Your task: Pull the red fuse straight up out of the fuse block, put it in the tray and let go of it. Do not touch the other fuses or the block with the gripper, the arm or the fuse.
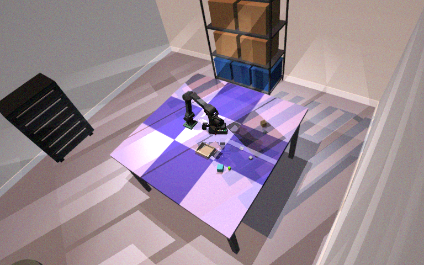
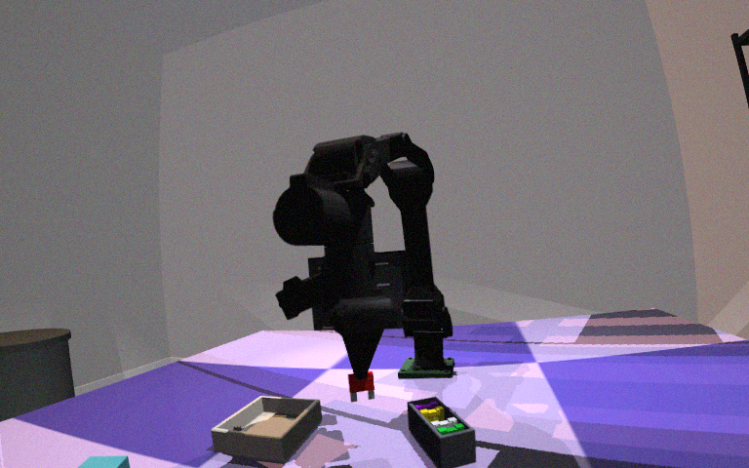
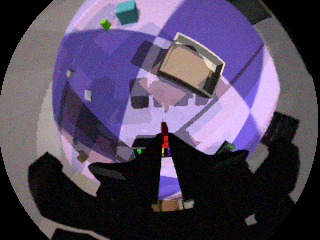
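Fuse clear of the block, tray not yet reached

Fingers pinch the top of the red fuse, which hangs upright in the air with its two metal prongs pointing down. Seen from the exterior camera, the fuse sits above the worktop, between the tray and the fuse block and touching neither. The block holds its remaining purple, yellow, white and green fuses. From the wrist camera the tray lies ahead of the fingertips, towards the middle of the worktop rather than any edge, and only a thin red sliver of the fuse shows between the dark fingers.

The pull looks finished; what remains is the carry, the lowering and the release.

Several things could go wrong from here. The grip is on a narrow part of a small fuse, so a quick swing could twist or slip it and drop it short of the tray. A low path could catch the prongs on the tray's near wall. Letting go above the rim instead of inside it could make the fuse bounce out. Small blocks scattered nearer the front edge lie off the likely path.
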`<state>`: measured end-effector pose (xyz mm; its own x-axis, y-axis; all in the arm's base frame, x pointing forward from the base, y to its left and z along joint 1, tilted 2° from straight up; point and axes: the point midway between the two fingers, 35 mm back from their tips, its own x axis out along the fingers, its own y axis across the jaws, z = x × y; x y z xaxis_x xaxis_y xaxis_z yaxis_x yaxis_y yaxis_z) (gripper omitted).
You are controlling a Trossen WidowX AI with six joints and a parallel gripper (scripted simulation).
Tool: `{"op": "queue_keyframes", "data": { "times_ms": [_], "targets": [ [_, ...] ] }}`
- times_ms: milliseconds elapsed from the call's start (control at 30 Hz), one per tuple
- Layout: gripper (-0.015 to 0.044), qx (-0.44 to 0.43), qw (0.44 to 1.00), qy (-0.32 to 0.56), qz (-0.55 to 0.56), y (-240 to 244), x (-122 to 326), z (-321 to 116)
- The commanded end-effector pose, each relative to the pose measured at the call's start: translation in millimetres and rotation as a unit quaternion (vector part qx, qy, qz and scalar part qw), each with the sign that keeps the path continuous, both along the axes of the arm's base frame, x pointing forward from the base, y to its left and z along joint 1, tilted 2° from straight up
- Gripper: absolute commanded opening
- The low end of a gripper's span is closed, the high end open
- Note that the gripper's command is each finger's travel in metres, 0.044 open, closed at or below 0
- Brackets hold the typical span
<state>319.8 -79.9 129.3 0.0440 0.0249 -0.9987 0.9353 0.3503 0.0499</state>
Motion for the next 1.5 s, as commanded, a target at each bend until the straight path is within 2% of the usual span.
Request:
{"op": "queue_keyframes", "data": {
  "times_ms": [0, 700, 1467],
  "targets": [
    [0.0, 0.0, 1.0, -0.002, 0.002, -22, 0, 1],
    [0.0, -0.005, 1.0, 0.0, 0.002, -139, -35, -4],
    [0.0, -0.005, 1.0, 0.0, 0.002, -140, -34, -35]
  ]
}}
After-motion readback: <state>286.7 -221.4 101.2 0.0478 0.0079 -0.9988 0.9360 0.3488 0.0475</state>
